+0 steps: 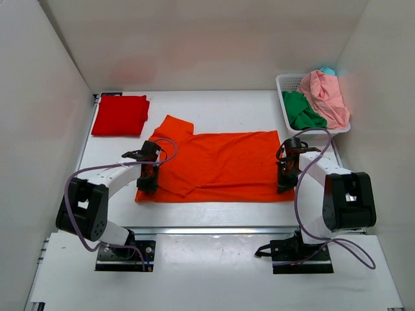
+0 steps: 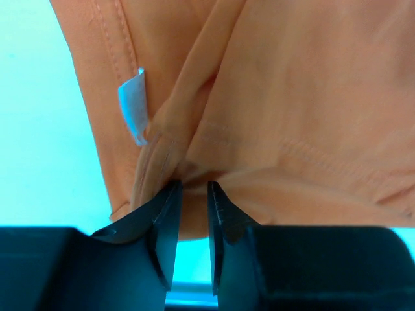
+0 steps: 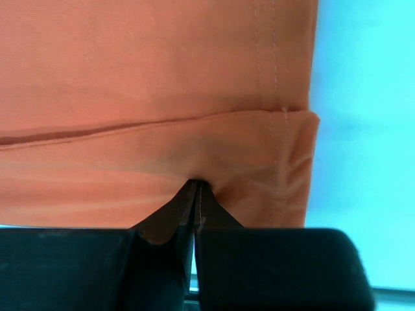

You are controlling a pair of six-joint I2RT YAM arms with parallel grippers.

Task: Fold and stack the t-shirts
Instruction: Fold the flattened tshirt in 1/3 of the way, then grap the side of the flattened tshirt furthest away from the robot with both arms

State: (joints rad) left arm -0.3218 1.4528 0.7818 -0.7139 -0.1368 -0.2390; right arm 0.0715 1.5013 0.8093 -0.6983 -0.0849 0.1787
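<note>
A bright orange t-shirt point(image 1: 220, 165) lies spread flat across the middle of the table, its near edge folded up. My left gripper point(image 1: 148, 184) stands at the shirt's near left corner. In the left wrist view its jaws point(image 2: 193, 188) are a narrow gap apart, with a bunched fold of the orange cloth point(image 2: 292, 97) at their tips. My right gripper point(image 1: 284, 184) is at the near right corner, and in its wrist view it point(image 3: 196, 184) is shut on the folded hem of the orange shirt point(image 3: 155, 65). A deeper red t-shirt point(image 1: 120, 115) lies folded at the far left.
A white lattice basket point(image 1: 283, 81) at the far right holds a green shirt point(image 1: 301, 110), a pale pink shirt point(image 1: 327, 97) and a bit of teal cloth point(image 1: 329, 70). White walls enclose the table on three sides. A white label point(image 2: 133, 107) shows inside the orange shirt.
</note>
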